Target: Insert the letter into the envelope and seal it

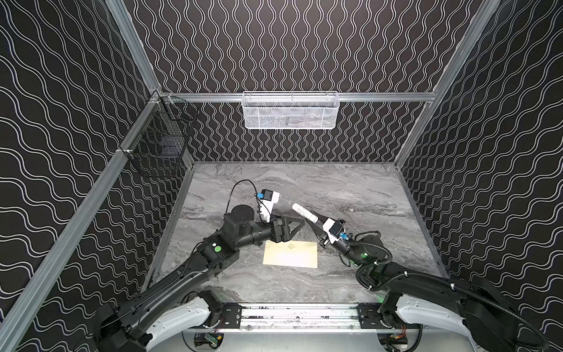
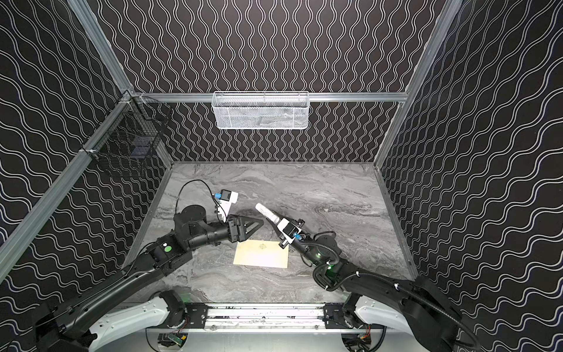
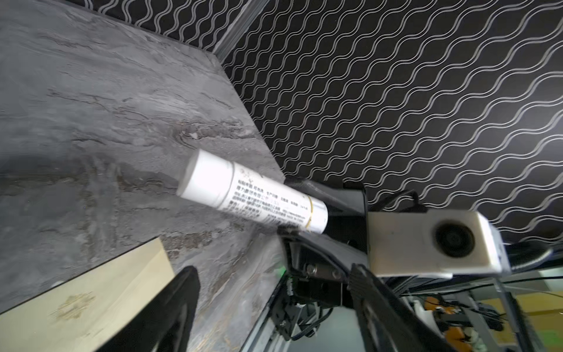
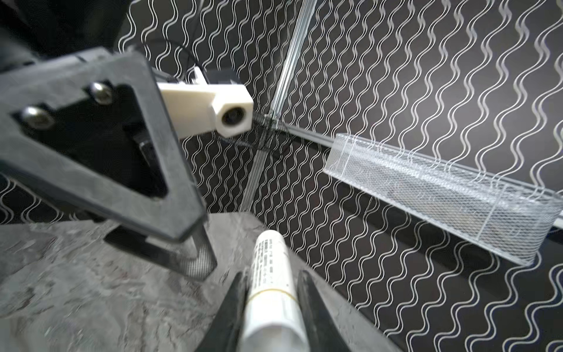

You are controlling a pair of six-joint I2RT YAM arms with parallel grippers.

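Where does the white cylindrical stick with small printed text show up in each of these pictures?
Top view: white cylindrical stick near the centre, tilted, beyond the cream paper envelope.
Top view: near the centre too.
Left wrist view: mid-picture, slanting.
Right wrist view: bottom centre.
Shared landmark: the right gripper clamping its end.

The envelope is pale cream-yellow with a small brownish ornamental mark, and the table is grey marble streaked with darker and lighter veins. The walls are black with thin white wavy lines, the mesh basket is white and the wire basket black. The stick is white with small dark print and a thin yellow band, and the arms are black with white camera housings and green lights
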